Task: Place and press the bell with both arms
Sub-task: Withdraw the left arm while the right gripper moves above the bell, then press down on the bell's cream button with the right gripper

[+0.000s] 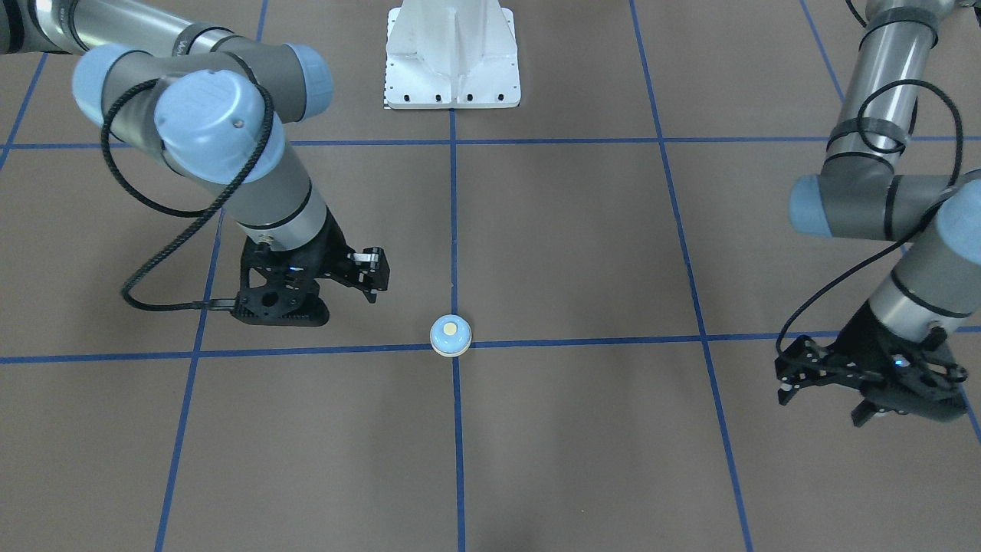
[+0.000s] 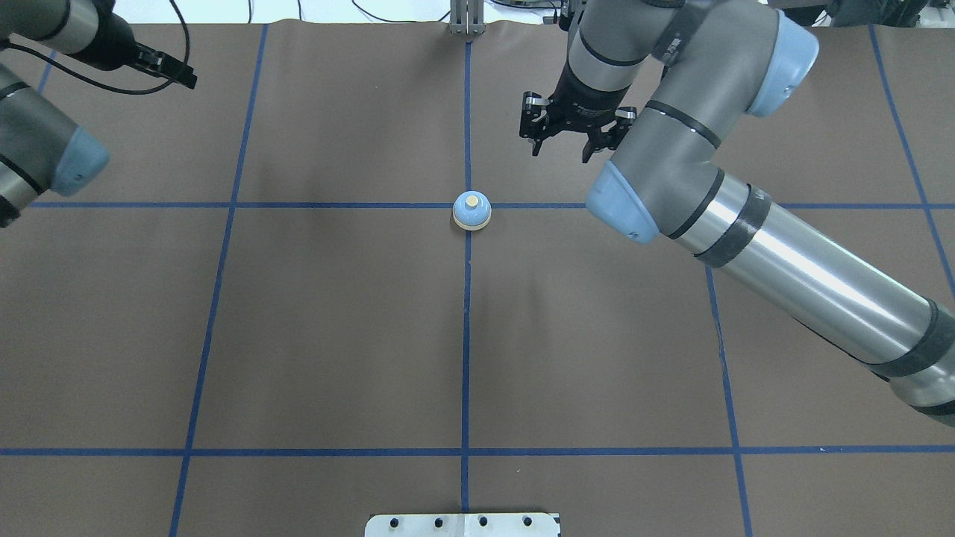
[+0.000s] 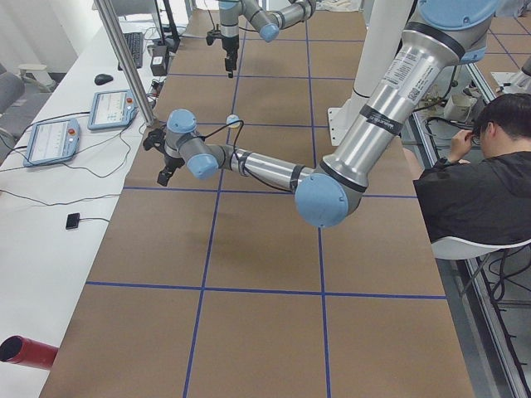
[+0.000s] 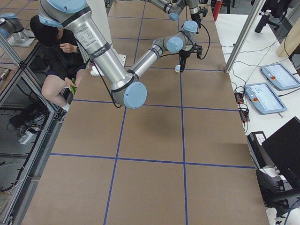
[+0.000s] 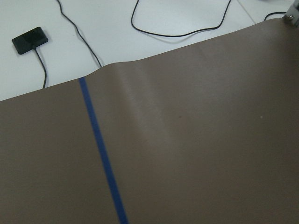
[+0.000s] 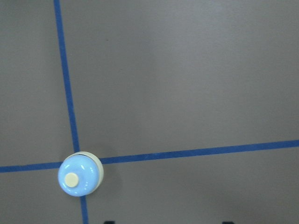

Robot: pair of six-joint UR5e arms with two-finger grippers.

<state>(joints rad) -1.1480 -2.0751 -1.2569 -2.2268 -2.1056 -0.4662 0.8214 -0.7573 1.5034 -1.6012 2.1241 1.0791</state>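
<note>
Right arm [image 2: 783, 261] up close, bell [image 2: 471, 211] standing alone

Looming largest under the overhead camera, slanting in from 4 o'clock and folding back at the elbow toward 1 o'clock. Right gripper [image 2: 560, 154] hanging at 2 o'clock of the bell, near but clear of it, fingers spread wide and holding nothing. Both tips just peeking in at the bottom edge of the right wrist view, far apart. Bell upright on the brown table [image 2: 336, 335], cream button up, right on the crossing of two blue tape lines [image 2: 466, 335] at mid-table. Left gripper [image 1: 783, 379] well apart, out at 10 o'clock of the bell in the overhead view, near the table's far edge, fingers parted and empty. White pedestal [image 1: 452, 61] at 12 o'clock in the front view.
</note>
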